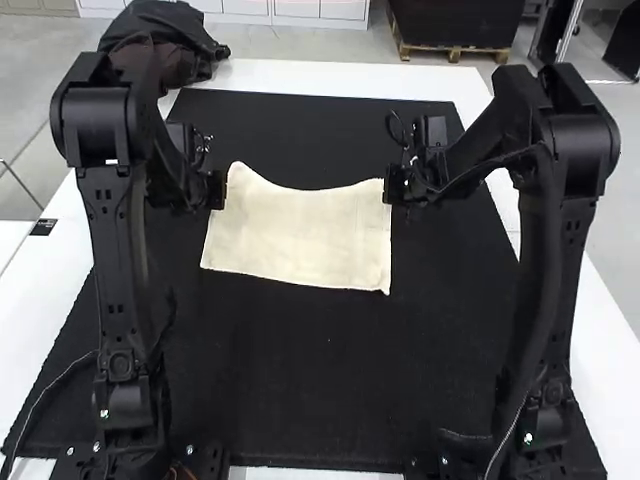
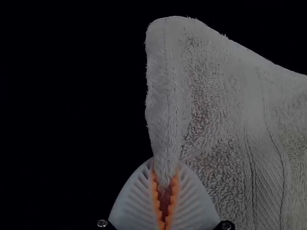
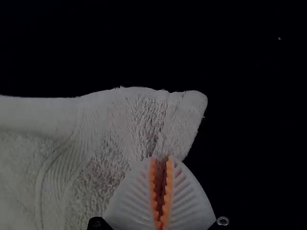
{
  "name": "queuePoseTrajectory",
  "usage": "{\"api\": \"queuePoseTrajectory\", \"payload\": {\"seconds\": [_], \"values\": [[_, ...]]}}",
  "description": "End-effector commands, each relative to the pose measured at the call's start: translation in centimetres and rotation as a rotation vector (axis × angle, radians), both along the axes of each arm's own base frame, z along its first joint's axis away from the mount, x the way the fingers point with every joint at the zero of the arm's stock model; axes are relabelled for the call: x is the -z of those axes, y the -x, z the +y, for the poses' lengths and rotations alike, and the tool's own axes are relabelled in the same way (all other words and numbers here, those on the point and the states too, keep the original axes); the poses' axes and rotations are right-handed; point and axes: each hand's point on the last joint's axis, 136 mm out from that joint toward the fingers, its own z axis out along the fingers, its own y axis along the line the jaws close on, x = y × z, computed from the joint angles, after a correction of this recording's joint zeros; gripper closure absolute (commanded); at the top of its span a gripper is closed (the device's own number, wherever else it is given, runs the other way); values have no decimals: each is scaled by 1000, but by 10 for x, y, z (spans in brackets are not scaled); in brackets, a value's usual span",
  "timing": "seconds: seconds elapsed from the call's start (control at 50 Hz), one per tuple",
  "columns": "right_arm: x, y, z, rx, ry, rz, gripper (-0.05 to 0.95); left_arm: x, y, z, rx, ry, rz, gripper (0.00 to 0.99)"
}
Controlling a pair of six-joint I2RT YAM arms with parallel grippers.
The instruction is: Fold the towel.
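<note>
Towel (image 1: 300,235) spread over black mat (image 1: 300,400), long axis crosswise between 2 arms. Side edges pinched near 2 far corners, by left gripper (image 2: 165,167) and right gripper (image 3: 161,162). Near edge lies armward; far edge probably to be brought that way.

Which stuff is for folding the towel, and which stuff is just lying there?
For the job:
towel, the thing to fold
left gripper, pinching its left edge
right gripper, pinching its right edge

Just lying there:
black mat, under the towel
dark bundle, far left
</note>
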Motion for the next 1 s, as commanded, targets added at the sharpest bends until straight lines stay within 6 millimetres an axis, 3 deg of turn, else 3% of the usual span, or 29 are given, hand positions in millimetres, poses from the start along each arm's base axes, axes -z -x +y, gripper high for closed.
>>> {"api": "queuePoseTrajectory", "payload": {"seconds": [0.0,0.36,0.98], "values": [[-19,-3,-9,21,-19,-32,925,-16,3,10,-3,5,-35,974],[-26,6,-10,29,-39,-31,925,-24,16,34,-32,46,-36,974],[-63,39,-6,-7,-106,-26,925,-42,48,9,40,102,-20,974]]}}
